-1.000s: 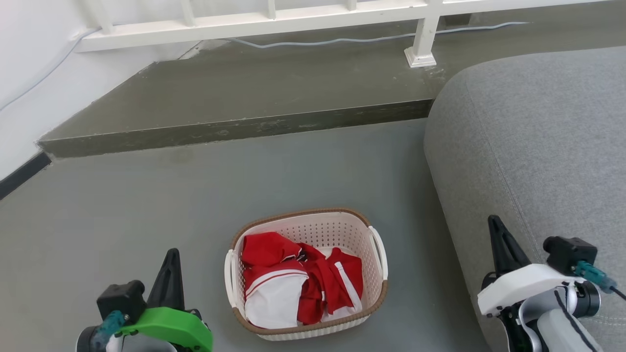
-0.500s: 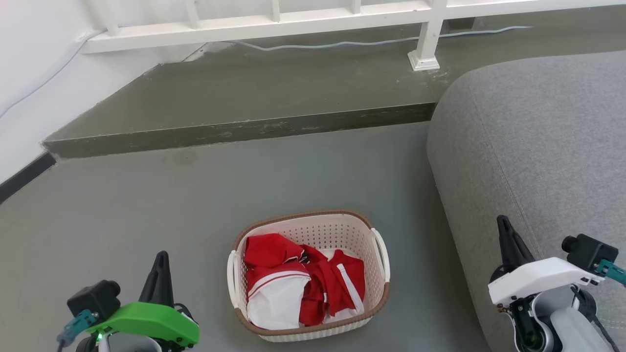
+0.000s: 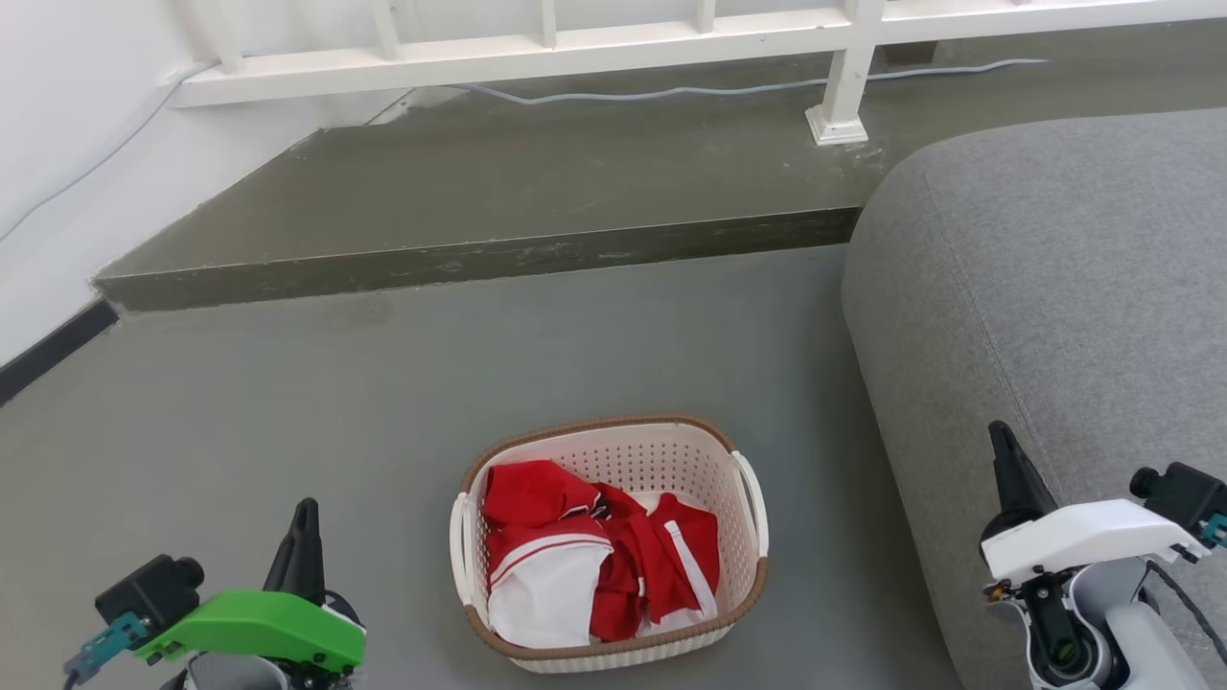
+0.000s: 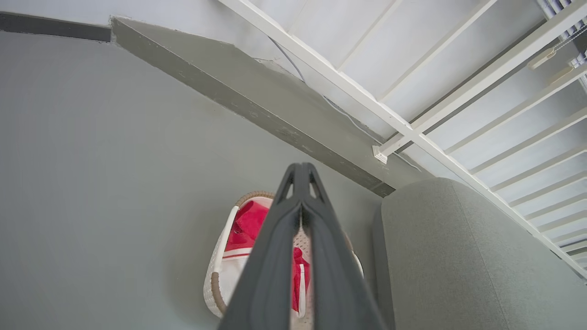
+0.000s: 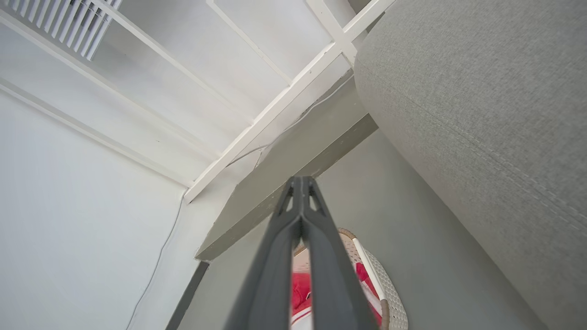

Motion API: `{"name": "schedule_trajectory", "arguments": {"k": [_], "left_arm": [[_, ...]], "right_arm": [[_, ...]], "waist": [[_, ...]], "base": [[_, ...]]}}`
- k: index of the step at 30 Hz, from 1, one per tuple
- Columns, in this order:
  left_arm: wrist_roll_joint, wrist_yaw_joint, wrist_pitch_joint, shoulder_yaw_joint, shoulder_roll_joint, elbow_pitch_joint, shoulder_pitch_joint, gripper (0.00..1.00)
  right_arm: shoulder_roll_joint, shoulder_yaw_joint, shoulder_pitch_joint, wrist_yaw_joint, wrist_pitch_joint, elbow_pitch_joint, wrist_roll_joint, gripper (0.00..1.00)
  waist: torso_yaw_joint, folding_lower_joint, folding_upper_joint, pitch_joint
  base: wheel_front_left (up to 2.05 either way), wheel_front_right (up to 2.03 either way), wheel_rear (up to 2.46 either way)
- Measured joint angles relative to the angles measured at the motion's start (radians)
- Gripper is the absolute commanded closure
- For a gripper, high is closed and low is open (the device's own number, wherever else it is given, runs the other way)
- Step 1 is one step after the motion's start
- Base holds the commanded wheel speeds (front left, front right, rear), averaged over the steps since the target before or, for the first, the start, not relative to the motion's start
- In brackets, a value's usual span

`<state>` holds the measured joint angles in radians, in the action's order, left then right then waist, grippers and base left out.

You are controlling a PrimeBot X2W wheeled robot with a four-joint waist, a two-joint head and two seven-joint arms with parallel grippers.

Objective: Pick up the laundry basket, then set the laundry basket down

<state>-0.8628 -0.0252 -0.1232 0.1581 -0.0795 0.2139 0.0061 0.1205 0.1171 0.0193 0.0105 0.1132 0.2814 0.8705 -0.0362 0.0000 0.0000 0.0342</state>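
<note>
Presently left hand (image 3: 307, 508) and right hand (image 3: 999, 436) sit clenched, empty. We judge the laundry basket (image 3: 633, 460) stiff and light (soft clothes (image 3: 594, 565) inside); grasp both side handles (image 3: 752, 503).

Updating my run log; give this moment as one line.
basket: on floor | left gripper: shut, clear | right gripper: shut, clear

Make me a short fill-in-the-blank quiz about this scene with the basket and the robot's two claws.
1. The laundry basket stands on the ____.
2. The clothes inside it are white and ____.
3. The big grey sofa lies on the robot's ____ side.
4. The left gripper and the right gripper are both shut and hold ____.

Missing words: floor; red; right; nothing.
</note>
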Motion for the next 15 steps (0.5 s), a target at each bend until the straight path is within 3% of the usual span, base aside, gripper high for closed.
{"name": "schedule_trajectory", "arguments": {"k": [15], "left_arm": [[-0.205,0.035,0.053,-0.051,0.000,0.011,-0.003,1.00]], "right_arm": [[-0.019,-0.061,0.013,0.026,-0.056,0.000,0.195,1.00]], "waist": [[0.010,0.0000,0.0000,-0.008]], "base": [[0.00,0.00,0.00]]}}
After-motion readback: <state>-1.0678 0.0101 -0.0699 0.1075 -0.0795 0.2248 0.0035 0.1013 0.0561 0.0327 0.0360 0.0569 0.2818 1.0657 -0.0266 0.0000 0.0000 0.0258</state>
